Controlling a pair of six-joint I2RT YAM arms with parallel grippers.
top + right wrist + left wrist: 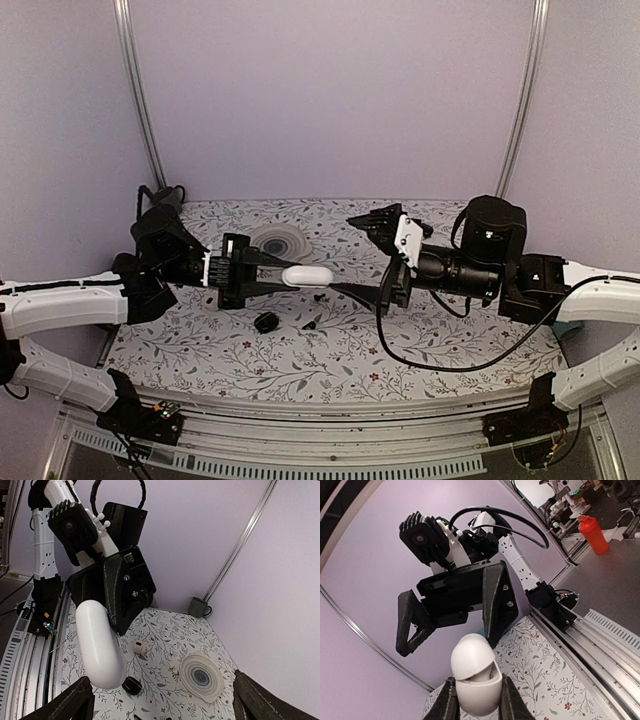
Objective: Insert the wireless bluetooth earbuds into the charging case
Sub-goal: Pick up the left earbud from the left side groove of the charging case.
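Observation:
My left gripper (290,276) is shut on the white egg-shaped charging case (306,276) and holds it above the table, pointing right. In the left wrist view the case (476,680) sits between the fingers (445,702) with its lid slightly ajar. My right gripper (362,258) is open and empty, facing the case from the right, one fingertip touching it. One white earbud (139,647) with a dark spot lies on the table below the case (99,647). A smaller white bit (176,670) lies by the plate; I cannot tell what it is.
A ringed plate (280,241) lies at the back of the floral table (430,345), also in the right wrist view (201,676). A dark mug (198,606) stands in the back corner. A black round piece (266,322) and small black bits (310,324) lie under the grippers.

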